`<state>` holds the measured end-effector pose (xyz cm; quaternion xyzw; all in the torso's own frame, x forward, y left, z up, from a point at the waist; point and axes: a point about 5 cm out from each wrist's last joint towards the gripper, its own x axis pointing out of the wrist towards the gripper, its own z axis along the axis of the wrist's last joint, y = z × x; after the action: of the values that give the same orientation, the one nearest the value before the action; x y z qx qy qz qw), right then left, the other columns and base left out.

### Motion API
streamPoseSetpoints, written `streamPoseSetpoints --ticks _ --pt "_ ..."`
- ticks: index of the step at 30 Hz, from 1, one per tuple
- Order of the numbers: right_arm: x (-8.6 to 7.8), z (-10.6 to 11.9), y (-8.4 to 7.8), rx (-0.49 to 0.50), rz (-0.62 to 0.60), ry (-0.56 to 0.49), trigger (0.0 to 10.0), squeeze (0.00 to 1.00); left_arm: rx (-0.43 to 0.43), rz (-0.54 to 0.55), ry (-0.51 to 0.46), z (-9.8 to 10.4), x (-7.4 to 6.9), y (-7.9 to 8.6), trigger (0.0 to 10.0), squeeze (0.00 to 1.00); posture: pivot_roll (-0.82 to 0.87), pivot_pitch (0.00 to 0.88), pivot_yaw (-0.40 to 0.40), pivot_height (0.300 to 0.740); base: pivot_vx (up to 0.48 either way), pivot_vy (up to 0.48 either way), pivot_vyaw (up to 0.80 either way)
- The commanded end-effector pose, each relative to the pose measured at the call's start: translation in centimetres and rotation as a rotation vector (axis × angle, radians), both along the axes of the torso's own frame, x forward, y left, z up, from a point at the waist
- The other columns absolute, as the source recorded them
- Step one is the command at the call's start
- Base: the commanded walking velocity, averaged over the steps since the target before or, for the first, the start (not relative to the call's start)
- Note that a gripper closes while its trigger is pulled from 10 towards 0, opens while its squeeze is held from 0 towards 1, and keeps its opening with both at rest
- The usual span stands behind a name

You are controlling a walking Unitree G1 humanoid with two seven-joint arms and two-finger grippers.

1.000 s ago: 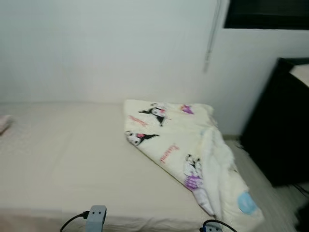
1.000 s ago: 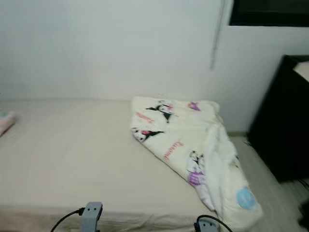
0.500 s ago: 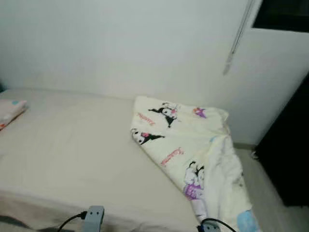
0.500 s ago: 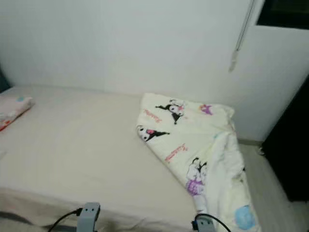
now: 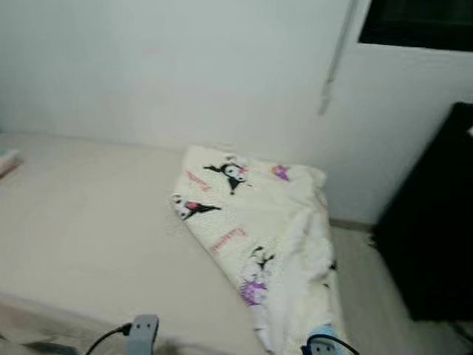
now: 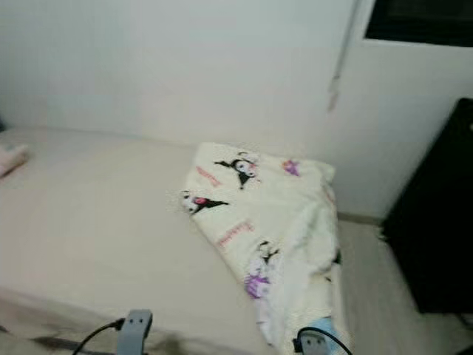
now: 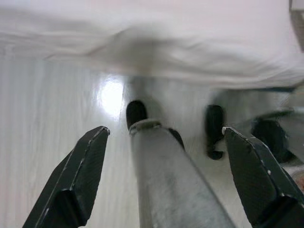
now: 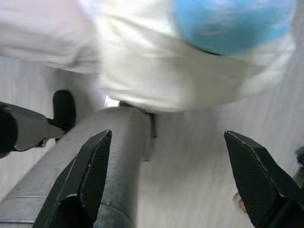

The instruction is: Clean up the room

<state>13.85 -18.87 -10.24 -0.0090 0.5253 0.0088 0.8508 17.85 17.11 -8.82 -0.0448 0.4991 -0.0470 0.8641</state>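
A bed (image 5: 89,244) with a plain cream sheet stands against the white wall. A cream blanket (image 5: 251,222) printed with cartoon figures lies bunched on its right end, spilling over the edge toward the pale floor (image 5: 369,296). A pillow (image 6: 11,159) edge shows at far left.

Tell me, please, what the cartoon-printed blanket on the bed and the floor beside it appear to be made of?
The blanket looks like soft, plush fabric, probably fleece: it bunches in thick, rounded folds with a matte cream surface. The floor looks like pale wood-grain laminate or vinyl with a semi-gloss finish: faint plank lines and a bright reflected glare show.
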Motion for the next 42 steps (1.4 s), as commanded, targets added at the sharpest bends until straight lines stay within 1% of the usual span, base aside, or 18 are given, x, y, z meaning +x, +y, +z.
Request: streamPoseSetpoints --ticks 1,2,4,8,16,24,25,26,29,35,38,41,42 --pt "-0.2 -0.1 0.1 0.021 -0.030 0.008 10.0 0.00 0.003 0.006 0.023 -0.3 -0.6 -0.1 10.0 0.00 -0.02 0.000 -0.006 0.740 0.000 0.000 0.00" --pt "-0.1 -0.1 0.1 0.028 -0.038 0.002 10.0 0.00 0.003 0.010 0.023 -0.3 -0.6 -0.1 10.0 0.00 -0.02 0.000 -0.006 0.740 0.000 0.000 0.00" --pt "0.7 0.2 0.3 0.066 -0.062 -0.034 10.0 0.00 0.005 0.013 0.023 -0.3 -0.6 0.0 10.0 0.00 -0.02 0.000 -0.004 0.740 0.000 0.000 0.00" --pt "1.3 0.5 0.8 0.100 -0.053 -0.053 10.0 0.00 0.011 0.014 0.024 -0.3 -0.6 0.0 10.0 0.00 -0.02 0.000 -0.005 0.740 0.000 0.000 0.00" --pt "1.5 0.5 1.2 0.108 -0.026 -0.050 10.0 0.00 0.014 0.015 0.020 -0.3 -0.5 -0.1 10.0 0.00 -0.02 0.000 -0.007 0.740 0.000 0.000 0.00" --pt "1.7 0.6 1.0 0.095 -0.036 -0.055 10.0 0.00 0.015 0.014 0.020 -0.3 -0.5 -0.2 10.0 0.00 -0.03 0.000 -0.008 0.740 0.000 0.000 0.00" --pt "2.7 1.1 0.0 0.076 -0.104 -0.101 10.0 0.00 0.020 0.019 0.017 -0.2 -0.4 -0.1 10.0 0.00 -0.03 0.000 -0.007 0.740 0.000 0.000 0.00" --pt "2.7 1.1 0.0 0.076 -0.104 -0.101 10.0 0.00 0.020 0.019 0.017 -0.2 -0.4 -0.1 10.0 0.00 -0.03 0.000 -0.007 0.740 0.000 0.000 0.00" --pt "4.0 1.9 -1.4 0.060 -0.174 -0.162 10.0 0.00 0.032 0.031 0.011 -0.2 -0.3 0.1 10.0 0.00 -0.03 0.000 -0.003 0.740 0.000 0.000 0.00" --pt "4.7 2.4 -2.2 0.047 -0.184 -0.187 10.0 0.00 0.044 0.043 0.005 -0.1 -0.1 0.3 10.0 0.00 -0.03 0.000 -0.005 0.740 0.000 0.000 0.00" --pt "5.0 2.6 -2.5 0.039 -0.217 -0.198 10.0 0.00 0.049 0.050 0.002 0.0 0.0 0.4 10.0 0.00 -0.03 0.000 -0.006 0.740 0.000 0.000 0.00" --pt "5.9 3.3 -3.9 0.030 -0.299 -0.242 10.0 0.00 0.048 0.080 -0.010 0.1 0.2 0.6 10.0 0.00 -0.03 0.000 -0.004 0.732 0.000 0.000 0.00" --pt "6.6 3.9 -4.7 0.032 -0.333 -0.284 10.0 0.00 0.040 0.107 -0.026 0.3 0.6 0.8 10.0 0.00 -0.04 0.000 -0.005 0.727 0.000 0.000 0.00"
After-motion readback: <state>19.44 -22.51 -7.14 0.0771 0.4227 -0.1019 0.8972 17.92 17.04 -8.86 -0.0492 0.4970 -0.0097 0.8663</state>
